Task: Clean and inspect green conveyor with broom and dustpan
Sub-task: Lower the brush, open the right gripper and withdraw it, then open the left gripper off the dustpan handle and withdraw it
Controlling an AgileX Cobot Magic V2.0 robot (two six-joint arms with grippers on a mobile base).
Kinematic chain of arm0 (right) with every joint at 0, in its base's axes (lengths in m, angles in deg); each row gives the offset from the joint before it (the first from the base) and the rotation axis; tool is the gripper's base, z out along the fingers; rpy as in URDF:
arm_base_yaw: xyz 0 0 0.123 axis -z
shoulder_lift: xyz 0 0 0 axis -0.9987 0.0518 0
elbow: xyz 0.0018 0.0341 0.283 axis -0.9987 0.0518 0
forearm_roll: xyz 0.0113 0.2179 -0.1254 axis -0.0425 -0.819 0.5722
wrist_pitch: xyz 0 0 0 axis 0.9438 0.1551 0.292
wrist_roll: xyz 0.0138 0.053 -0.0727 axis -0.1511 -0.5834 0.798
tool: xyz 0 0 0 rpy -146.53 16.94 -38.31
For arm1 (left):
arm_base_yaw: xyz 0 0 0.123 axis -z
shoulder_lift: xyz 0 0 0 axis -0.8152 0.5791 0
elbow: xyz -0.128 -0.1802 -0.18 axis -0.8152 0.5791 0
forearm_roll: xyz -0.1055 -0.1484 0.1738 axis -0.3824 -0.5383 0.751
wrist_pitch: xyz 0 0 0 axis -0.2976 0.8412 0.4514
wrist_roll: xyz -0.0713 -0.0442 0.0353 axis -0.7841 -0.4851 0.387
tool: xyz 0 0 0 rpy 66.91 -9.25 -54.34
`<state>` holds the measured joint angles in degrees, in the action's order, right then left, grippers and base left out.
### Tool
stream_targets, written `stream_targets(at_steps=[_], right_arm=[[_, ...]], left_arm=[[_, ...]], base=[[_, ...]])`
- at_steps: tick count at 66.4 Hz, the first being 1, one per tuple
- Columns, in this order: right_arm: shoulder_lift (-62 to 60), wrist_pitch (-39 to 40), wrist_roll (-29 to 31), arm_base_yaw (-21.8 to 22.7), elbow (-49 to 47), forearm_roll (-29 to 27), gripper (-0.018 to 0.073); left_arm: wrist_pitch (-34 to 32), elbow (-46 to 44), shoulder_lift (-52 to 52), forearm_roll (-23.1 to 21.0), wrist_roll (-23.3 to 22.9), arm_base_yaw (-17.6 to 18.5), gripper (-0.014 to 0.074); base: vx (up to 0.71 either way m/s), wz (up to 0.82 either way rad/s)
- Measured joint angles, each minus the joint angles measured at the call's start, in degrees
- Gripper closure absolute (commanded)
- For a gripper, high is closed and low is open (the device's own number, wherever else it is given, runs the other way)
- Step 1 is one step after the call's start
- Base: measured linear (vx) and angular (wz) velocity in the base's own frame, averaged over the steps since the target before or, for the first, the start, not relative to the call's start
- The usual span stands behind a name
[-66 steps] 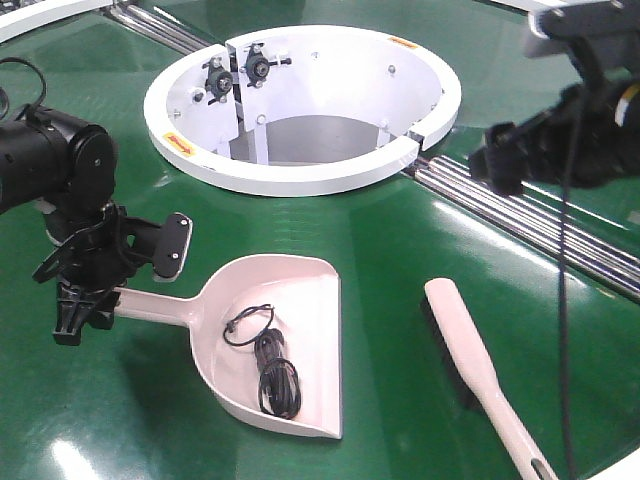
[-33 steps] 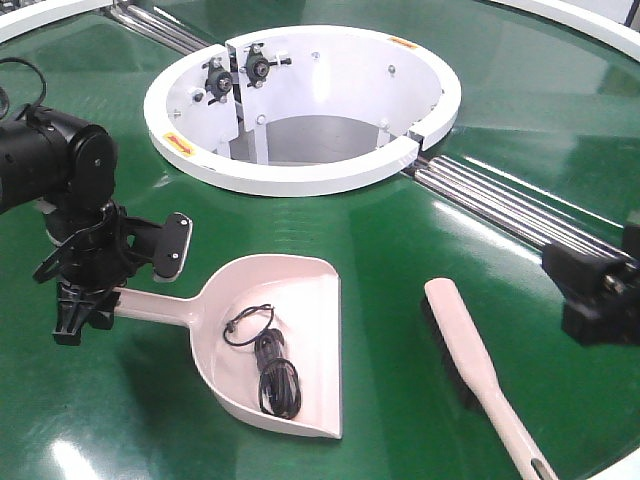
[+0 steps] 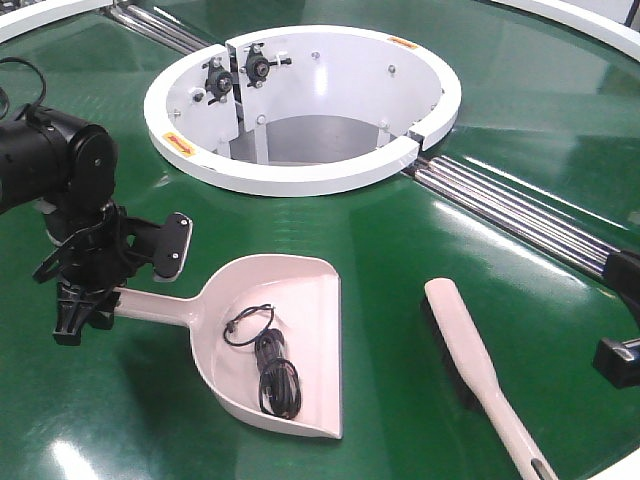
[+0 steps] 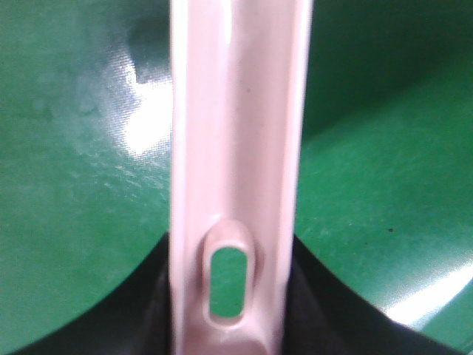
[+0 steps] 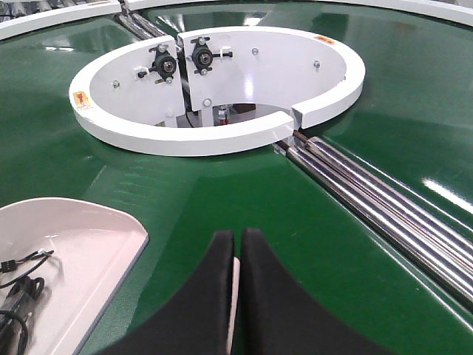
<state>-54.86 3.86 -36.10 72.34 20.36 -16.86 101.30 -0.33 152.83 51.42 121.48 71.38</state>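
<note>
Nearest the front view's bottom edge, the broom (image 3: 478, 372) lies flat on the green conveyor (image 3: 400, 250), its handle running toward the lower right and its dark bristles along the left side of the paddle. To its left the dustpan (image 3: 285, 340) rests on the belt with its wide straight edge facing right; a tangled black cable (image 3: 268, 362) lies inside the pan. The dustpan's straight handle points left into the left gripper (image 3: 82, 305), whose jaws are closed on the handle end; the left wrist view shows the slot hole (image 4: 225, 285) of that handle between the dark fingers. At the right edge only a small dark part of the right gripper (image 3: 620, 340) shows, well apart from the broom; in the right wrist view its two black fingers (image 5: 218, 296) stand pressed nearly together with nothing between them. Farther back, shiny metal roller rails (image 3: 505, 215) cross the belt diagonally to the white ring housing (image 3: 300, 170).
</note>
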Motion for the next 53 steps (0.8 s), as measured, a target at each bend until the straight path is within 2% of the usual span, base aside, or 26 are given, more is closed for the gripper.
stream_targets(at_steps=[53], right_arm=[[0.0,0.4,0.0,0.0,0.0,0.1,0.0569]], left_arm=[[0.0,0.0,0.0,0.0,0.0,0.0,0.0619]], base=[[0.0,0.0]])
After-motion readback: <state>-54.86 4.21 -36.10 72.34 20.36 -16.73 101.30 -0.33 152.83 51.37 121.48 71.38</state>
